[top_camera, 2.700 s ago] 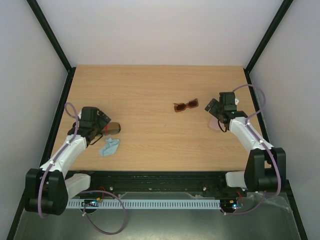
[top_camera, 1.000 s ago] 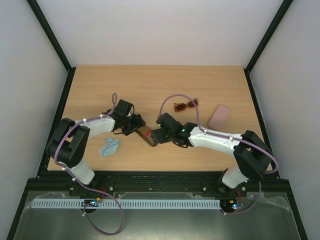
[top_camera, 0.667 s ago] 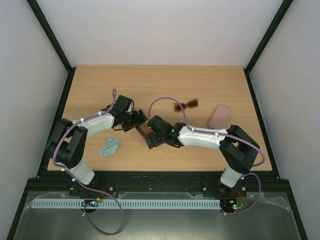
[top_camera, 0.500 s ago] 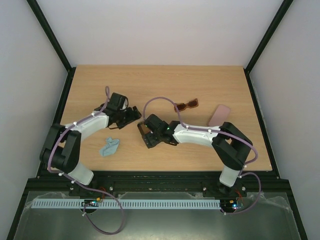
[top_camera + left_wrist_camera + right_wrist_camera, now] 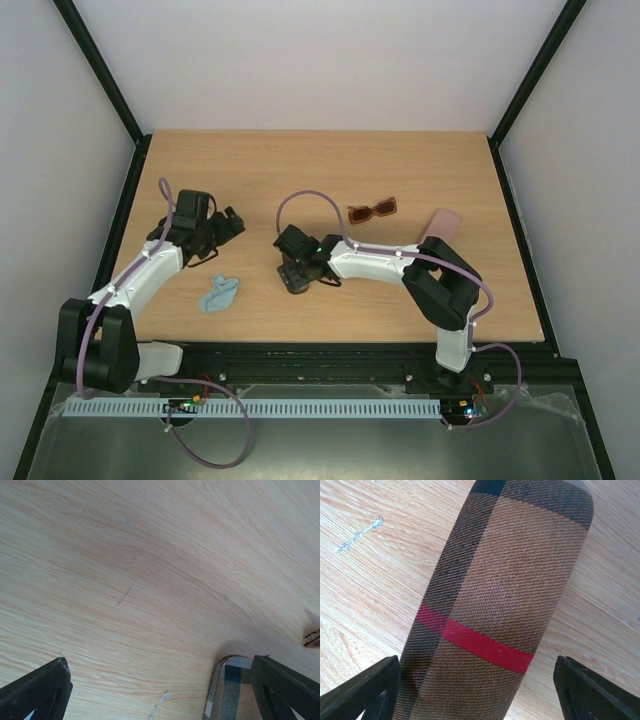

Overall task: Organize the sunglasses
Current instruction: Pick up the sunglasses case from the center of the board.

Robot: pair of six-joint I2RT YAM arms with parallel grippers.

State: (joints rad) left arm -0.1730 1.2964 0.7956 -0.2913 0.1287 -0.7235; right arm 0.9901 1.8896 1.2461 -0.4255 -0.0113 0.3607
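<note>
The left claw hangs open over the table. Mid-table, the right claw straddles a brown plaid case, fingers spread, not gripping. Brown sunglasses lie loose to the right, not yet put away; the black pair is unseen. Only the right wrist view shows the case's red stripe.
</note>
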